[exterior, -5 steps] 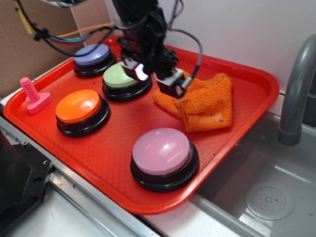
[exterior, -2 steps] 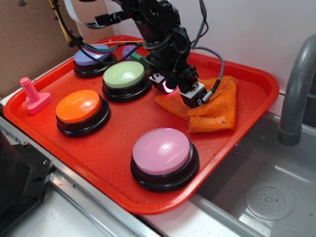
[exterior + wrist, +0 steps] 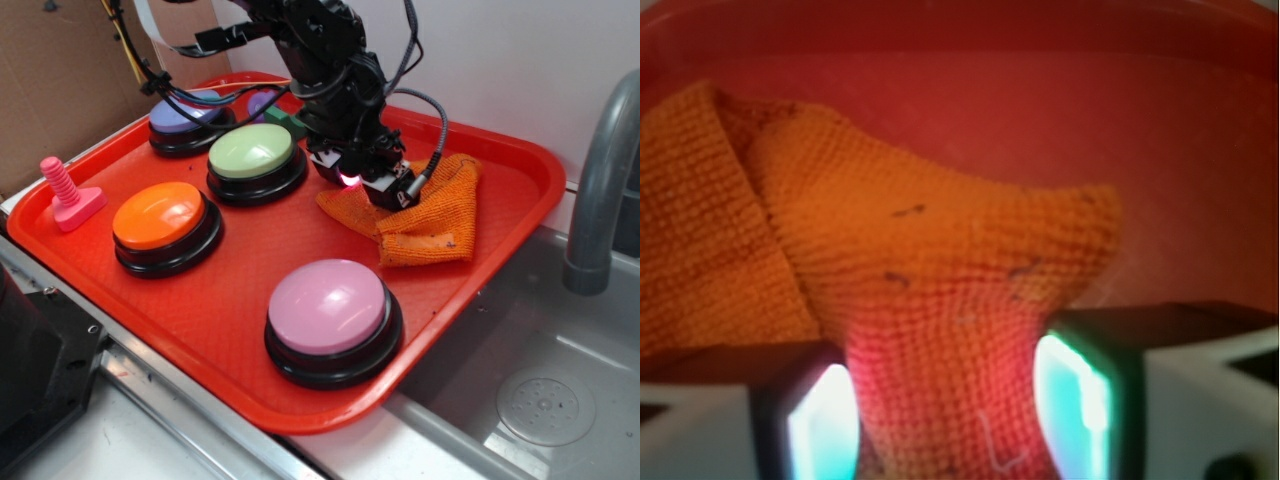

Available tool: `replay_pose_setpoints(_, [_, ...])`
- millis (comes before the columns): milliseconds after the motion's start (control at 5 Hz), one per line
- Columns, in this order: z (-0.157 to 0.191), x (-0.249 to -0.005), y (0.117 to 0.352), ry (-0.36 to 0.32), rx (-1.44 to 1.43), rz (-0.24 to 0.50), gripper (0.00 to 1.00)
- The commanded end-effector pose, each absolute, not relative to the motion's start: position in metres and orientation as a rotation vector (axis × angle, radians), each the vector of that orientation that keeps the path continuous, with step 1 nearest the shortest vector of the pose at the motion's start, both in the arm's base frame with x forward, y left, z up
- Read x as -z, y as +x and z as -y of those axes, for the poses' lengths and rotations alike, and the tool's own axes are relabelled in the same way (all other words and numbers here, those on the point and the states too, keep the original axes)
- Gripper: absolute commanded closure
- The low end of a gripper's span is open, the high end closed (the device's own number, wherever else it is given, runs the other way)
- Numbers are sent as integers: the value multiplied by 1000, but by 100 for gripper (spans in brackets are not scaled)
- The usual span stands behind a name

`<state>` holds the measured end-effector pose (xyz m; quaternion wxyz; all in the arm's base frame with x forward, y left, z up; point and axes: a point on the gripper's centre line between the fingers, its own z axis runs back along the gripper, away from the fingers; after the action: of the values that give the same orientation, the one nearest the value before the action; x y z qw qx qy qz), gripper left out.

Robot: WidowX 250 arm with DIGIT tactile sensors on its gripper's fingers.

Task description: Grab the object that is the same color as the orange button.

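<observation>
Red tray (image 3: 520, 200): all items are carried on it, beside a sink.

Dome buttons: pink button (image 3: 330, 305) at the near edge, orange button (image 3: 160, 215) on the left, green button (image 3: 250, 152) behind it, purple button (image 3: 180, 112) at the far corner. A pink screw toy (image 3: 62, 190) is set at the left rim.

Orange rag (image 3: 430, 215): found on the right half of the tray, crumpled, folded over on itself, just right of the green button.

Gripper (image 3: 375, 185): lowered onto the rag's left end. In the wrist view a raised fold of the rag (image 3: 950, 330) is seen bunched between the two fingers (image 3: 1080, 400), but the cloth is not pinched yet.

Risks: the fold could be pulled free on lifting, if little cloth is caught; the trailing part could be dragged against the green button.
</observation>
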<state>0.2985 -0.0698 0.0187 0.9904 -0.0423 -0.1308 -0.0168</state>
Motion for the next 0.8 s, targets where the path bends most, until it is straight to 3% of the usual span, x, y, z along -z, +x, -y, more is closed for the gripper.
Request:
replay_pose_setpoints(0, [71,-27,297,-44,28,275,100])
replay_pose_setpoints(400, [69,-49,294,16,8,290,100])
replay_pose_setpoints(600, [60,-84,290,0,-57,274,100])
